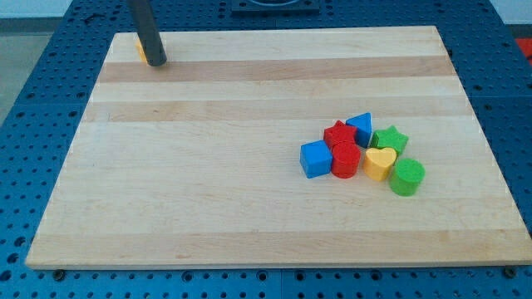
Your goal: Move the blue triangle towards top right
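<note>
Camera view showed a pale wooden board (pixel 249 208) lying on a blue perforated table (pixel 33 75). The dark rod (pixel 145 29) came down at the view's top left, and my tip (pixel 155 62) rested on the board near that corner, just in front of a small orange block (pixel 141 51) that was mostly hidden behind the rod, so its shape could not be made out. The arm carried no gripper, only this rod, so nothing was open, closed or held. All other blocks sat in a tight cluster toward the view's right, a little below the board's middle height and well apart from my tip. The blue triangle (pixel 362 127) sat at the top of that cluster, one corner pointing toward the view's left and a flat side toward the right; no clear long axis could be told. A red star-like block (pixel 339 133) touched it on the left, and a green star (pixel 389 139) lay just beside it on the right. Below these stood a red cylinder (pixel 346 159), with a blue cube (pixel 316 159) touching its left side and a yellow heart (pixel 381 163) on its right. A green cylinder (pixel 407 176) sat lowest and farthest right, against the heart.
</note>
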Robot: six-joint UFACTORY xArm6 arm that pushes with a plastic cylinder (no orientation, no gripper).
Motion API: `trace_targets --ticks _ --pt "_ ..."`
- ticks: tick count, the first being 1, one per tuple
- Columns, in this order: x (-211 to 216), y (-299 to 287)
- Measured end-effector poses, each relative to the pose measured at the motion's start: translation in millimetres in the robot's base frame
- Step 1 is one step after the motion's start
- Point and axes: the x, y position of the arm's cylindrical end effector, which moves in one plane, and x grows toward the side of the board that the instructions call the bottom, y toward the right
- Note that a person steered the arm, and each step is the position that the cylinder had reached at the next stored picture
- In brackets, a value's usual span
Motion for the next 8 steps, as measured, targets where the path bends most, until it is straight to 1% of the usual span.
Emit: trace_targets --ticks 1,2,3,4,5,6,7,8 --pt "-7 -5" --pt "9 58" --pt "20 84" --pt "26 85" --pt "103 116" --pt "154 134" --pt "176 140" --pt "243 159"
